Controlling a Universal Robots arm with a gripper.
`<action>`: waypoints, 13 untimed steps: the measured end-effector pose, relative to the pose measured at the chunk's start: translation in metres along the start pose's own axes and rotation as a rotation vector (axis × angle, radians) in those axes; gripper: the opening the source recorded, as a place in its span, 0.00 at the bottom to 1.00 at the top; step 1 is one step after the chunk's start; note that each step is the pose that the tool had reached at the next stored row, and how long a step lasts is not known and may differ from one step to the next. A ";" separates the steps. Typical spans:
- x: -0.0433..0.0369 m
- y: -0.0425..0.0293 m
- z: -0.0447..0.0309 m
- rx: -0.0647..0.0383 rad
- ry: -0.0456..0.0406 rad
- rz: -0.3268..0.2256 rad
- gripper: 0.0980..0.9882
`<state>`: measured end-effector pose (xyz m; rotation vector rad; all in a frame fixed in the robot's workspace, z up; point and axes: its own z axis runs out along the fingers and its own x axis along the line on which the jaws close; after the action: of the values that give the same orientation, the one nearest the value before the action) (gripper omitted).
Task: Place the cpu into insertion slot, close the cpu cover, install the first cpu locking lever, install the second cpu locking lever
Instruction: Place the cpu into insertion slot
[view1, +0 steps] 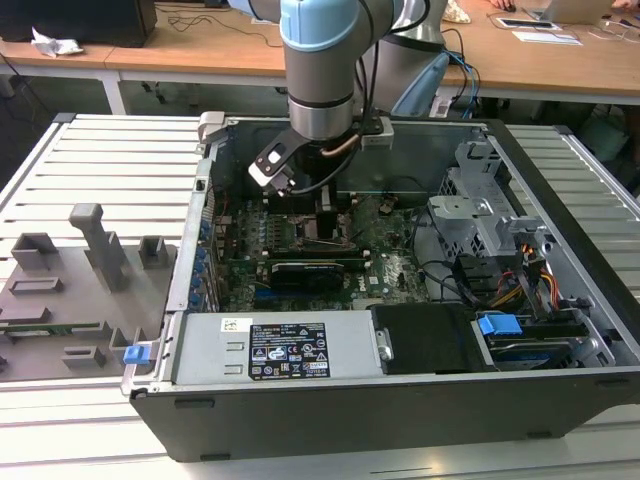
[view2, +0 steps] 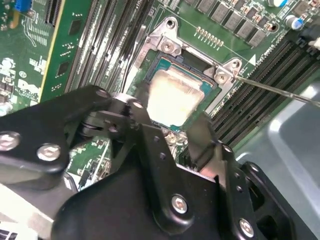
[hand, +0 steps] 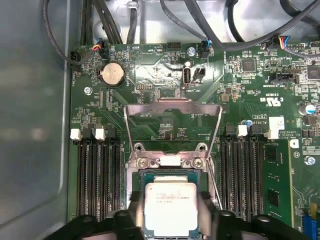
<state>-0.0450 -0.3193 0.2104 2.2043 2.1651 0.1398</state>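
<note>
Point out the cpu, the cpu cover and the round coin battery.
cpu (hand: 171, 207): first wrist view, middle of its metal top.
cpu cover (hand: 172, 104): first wrist view, free-end bar of the raised frame.
coin battery (hand: 112, 75): first wrist view, centre of its face.

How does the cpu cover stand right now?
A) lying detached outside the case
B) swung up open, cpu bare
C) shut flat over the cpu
B: in the first wrist view the cpu cover stands raised at its hinge, and the metal top of the cpu is uncovered.
</note>
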 end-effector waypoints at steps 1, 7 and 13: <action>0.0001 0.0018 -0.0009 0.008 0.0000 0.000 0.48; 0.0002 0.0067 -0.0033 0.038 -0.0008 0.002 0.07; 0.0003 0.0072 -0.0079 0.041 -0.0009 0.002 0.01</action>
<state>-0.0386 -0.3193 0.2190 2.2273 2.1850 0.0952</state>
